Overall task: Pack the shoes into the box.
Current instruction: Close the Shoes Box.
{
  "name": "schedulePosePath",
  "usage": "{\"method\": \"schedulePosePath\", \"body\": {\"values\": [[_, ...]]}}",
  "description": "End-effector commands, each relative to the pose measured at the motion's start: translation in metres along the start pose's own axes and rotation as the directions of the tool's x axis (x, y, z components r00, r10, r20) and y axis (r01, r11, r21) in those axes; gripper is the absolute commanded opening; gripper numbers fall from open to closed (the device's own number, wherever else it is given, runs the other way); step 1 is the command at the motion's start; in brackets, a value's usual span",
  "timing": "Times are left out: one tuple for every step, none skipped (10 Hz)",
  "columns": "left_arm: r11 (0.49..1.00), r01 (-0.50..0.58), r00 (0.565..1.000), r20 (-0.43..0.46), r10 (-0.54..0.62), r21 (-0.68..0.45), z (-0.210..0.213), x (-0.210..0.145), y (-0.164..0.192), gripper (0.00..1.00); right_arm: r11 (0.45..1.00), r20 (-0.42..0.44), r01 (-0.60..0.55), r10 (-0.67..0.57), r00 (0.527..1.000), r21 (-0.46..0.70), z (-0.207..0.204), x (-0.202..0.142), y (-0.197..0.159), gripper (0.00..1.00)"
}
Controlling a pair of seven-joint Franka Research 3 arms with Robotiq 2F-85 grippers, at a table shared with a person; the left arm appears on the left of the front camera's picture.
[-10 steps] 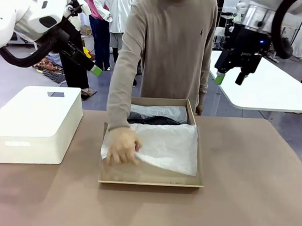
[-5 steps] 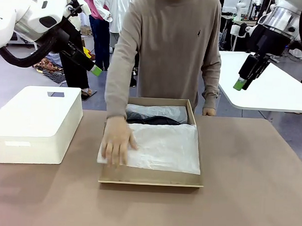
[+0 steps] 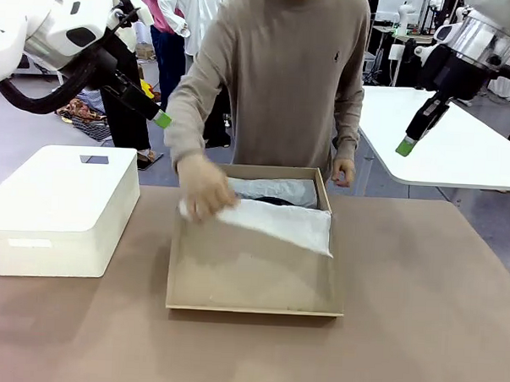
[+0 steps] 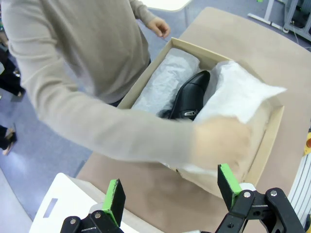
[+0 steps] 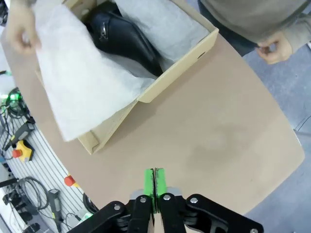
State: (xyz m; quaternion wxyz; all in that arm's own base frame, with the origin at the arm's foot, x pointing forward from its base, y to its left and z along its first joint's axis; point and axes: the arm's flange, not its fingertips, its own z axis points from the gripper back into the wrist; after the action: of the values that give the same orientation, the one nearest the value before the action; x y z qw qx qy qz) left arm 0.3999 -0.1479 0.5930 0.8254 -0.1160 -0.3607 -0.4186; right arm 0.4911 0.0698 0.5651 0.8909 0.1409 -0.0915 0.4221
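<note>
The tan box (image 3: 254, 308) lies open at the table's middle, lined with white tissue paper (image 3: 283, 223). A black shoe (image 4: 192, 94) lies in its far half between tissue folds; the right wrist view shows the black shoe (image 5: 127, 40) too. The person's hand (image 3: 202, 189) lifts the near tissue sheet up off the box floor. My left gripper (image 3: 159, 116) hangs open high at the left, away from the box, and the left wrist view has its green pads (image 4: 115, 195) wide apart. My right gripper (image 3: 406, 146) is shut on nothing, high at the right, with its pads (image 5: 154, 183) pressed together.
A white plastic bin (image 3: 59, 208) with a slot handle stands on the table's left side. Behind at the right is a separate white table (image 3: 460, 153). The person stands at the far edge, the other hand (image 3: 343, 172) by the box's far right corner.
The person's hand has pulled the tissue sheet up from the box's near half toward the far side, baring the cardboard floor. My right gripper has closed and moved right.
</note>
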Motion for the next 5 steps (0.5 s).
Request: {"method": "schedulePosePath", "body": {"values": [[1.0, 0.008, 1.0, 0.015, -0.008, -0.017, -0.0003, -0.0019, 0.0018, 1.0, 0.999, -0.045, -0.011, 0.009, 0.999, -0.032, -0.0077, -0.0042, 0.0076, 0.0], [1.0, 0.008, 1.0, 0.015, -0.008, -0.017, -0.0003, -0.0019, 0.0018, 1.0, 1.0, 0.0, 0.0, 0.0, 1.0, 0.0, 0.0, 0.0, 0.0, 0.0], [1.0, 0.008, 1.0, 0.015, -0.008, -0.017, -0.0003, -0.0019, 0.0018, 1.0, 1.0, 0.0, 0.0, 0.0, 1.0, 0.0, 0.0, 0.0, 0.0, 0.0], [1.0, 0.008, 1.0, 0.015, -0.008, -0.017, -0.0003, -0.0019, 0.0018, 1.0, 1.0, 0.0, 0.0, 0.0, 1.0, 0.0, 0.0, 0.0, 0.0, 0.0], [1.0, 0.008, 1.0, 0.015, -0.008, -0.017, -0.0003, -0.0019, 0.0018, 1.0, 1.0, 0.0, 0.0, 0.0, 1.0, 0.0, 0.0, 0.0, 0.0, 0.0]]}}
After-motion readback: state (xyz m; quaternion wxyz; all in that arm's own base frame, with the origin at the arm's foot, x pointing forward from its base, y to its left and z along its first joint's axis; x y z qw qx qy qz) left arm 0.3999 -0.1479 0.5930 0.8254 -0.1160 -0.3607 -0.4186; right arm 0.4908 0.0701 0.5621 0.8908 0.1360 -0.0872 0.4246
